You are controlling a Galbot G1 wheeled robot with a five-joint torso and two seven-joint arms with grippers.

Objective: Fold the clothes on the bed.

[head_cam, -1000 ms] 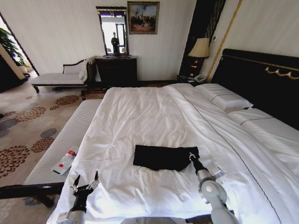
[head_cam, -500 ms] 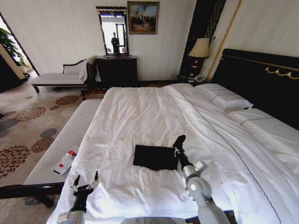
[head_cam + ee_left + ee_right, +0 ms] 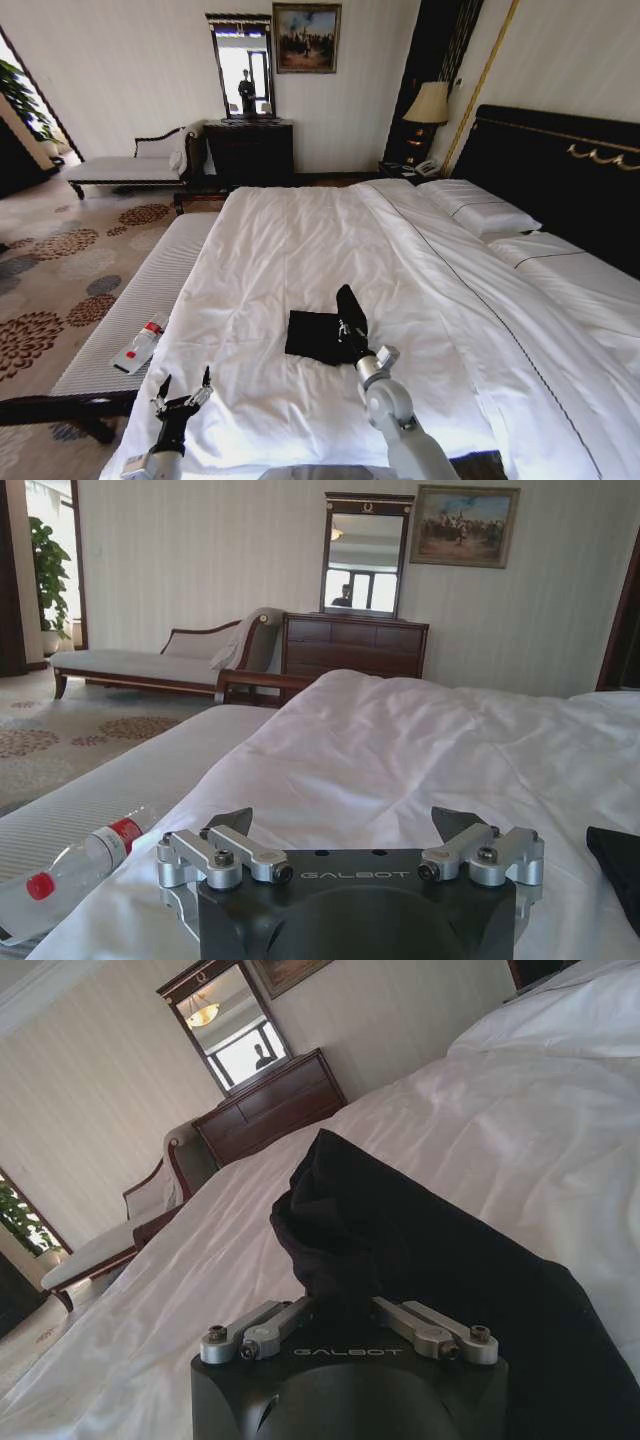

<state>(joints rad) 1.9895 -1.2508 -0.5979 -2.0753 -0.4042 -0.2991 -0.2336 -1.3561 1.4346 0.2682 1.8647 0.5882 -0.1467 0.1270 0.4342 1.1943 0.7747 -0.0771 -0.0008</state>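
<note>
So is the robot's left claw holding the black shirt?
No, the left claw hangs open near the bed's edge, apart from the black shirt.

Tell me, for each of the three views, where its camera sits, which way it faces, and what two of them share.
Head view: high on the robot, looking forward and down along the bed; both arms show, left tool open near the foot, right tool holding a raised flap of the black T-shirt.
Left wrist view: behind the open left tool, facing across the duvet toward the dresser.
Right wrist view: behind the right tool, shut on the T-shirt.
Both wrist views share dresser and mirror.
</note>
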